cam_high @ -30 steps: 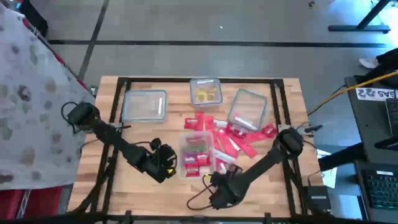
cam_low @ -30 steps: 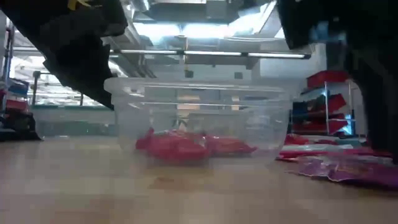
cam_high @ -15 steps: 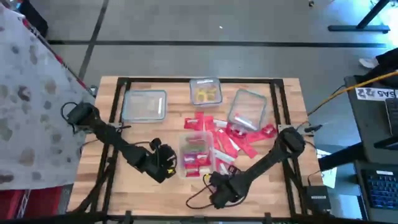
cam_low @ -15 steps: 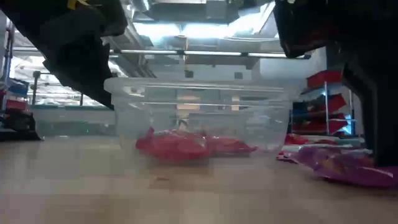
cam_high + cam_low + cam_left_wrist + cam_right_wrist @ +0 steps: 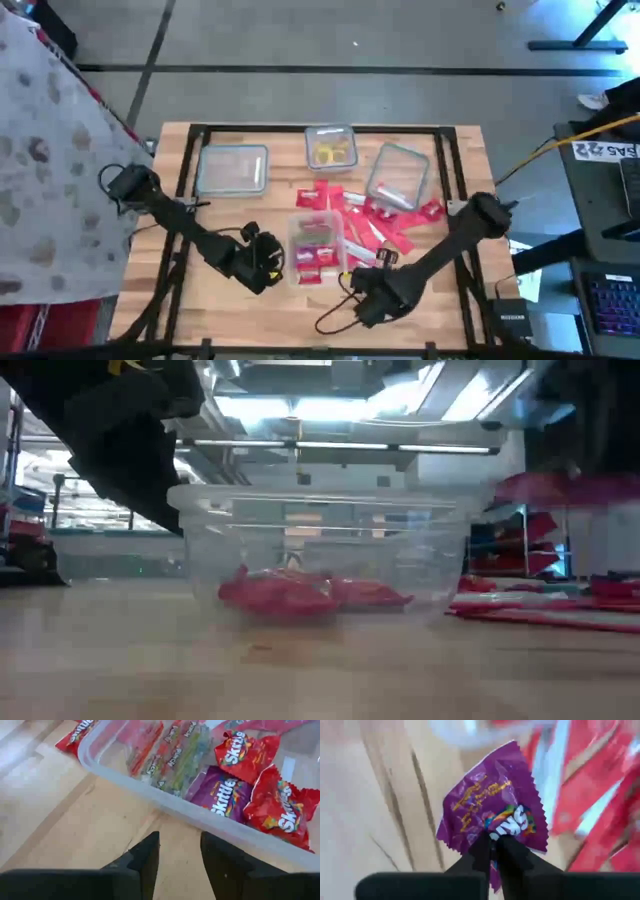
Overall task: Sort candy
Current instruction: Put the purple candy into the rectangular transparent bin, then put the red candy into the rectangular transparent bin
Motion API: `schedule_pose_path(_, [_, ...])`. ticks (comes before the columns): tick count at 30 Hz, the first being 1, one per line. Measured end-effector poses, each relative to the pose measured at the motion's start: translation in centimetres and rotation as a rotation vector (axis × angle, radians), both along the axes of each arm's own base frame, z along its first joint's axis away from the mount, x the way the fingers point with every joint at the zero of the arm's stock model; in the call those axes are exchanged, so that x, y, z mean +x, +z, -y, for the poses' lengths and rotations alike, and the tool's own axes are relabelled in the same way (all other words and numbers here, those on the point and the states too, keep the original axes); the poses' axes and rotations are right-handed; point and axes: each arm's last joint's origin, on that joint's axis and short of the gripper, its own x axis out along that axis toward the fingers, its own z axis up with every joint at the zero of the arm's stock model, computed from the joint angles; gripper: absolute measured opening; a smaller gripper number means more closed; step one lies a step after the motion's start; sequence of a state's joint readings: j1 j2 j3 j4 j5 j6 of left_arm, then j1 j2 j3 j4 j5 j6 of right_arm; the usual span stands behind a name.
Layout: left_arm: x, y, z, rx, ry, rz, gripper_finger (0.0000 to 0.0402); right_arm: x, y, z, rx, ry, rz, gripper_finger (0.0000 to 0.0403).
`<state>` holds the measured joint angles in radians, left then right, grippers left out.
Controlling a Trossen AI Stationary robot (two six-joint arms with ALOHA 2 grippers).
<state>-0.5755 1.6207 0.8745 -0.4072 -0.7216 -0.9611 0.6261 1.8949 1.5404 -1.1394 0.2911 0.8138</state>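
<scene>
— What changed with the right end effector [image 5: 494,845]?
— It closed on a flat magenta-purple candy packet [image 5: 495,812] and lifted it off the wooden counter [image 5: 200,300].
— Did the arm move?
— Yes. It rose, and the purple packet left its spot on the counter in the low view.

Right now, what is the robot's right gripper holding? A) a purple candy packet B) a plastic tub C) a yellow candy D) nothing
A: the right gripper is shut on the edge of a purple candy packet, lifted clear of the wooden table.
</scene>
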Motion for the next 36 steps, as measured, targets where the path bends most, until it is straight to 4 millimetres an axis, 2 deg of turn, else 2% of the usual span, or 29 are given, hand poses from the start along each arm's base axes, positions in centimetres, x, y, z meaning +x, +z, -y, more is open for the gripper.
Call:
schedule_pose_path(6, [0.0, 0.0, -0.1, 0.000, 0.002, 0.000, 0.0129, 3.4, 0.7, 2.4, -0.035, 0.277, 0.062, 0.0001])
schedule_pose_path(12, [0.0, 0.0, -0.1, 0.000, 0.002, 0.000, 0.0129, 7.2, 1.2, 5.2, -0.116, 0.657, 0.181, 0.0001])
schedule_pose_path(16, [0.0, 0.0, -0.1, 0.001, 0.002, 0.000, 0.0129, 8.4, -0.8, 6.2, -0.118, 0.873, 0.107, 0.0001])
schedule_pose_path(20, [0.0, 0.0, -0.1, 0.006, 0.005, 0.003, 0.0129, 9.1, -3.5, 6.2, -0.148, 0.991, 0.014, 0.0001])
schedule_pose_path(24, [0.0, 0.0, -0.1, 0.007, 0.006, 0.003, 0.0129, 9.2, -5.0, 6.0, -0.175, 1.062, -0.048, 0.0016])
schedule_pose_path(36, [0.0, 0.0, -0.1, 0.003, 0.014, 0.010, 0.0129, 9.0, -5.0, 5.4, -0.249, 1.121, -0.066, 0.0107])
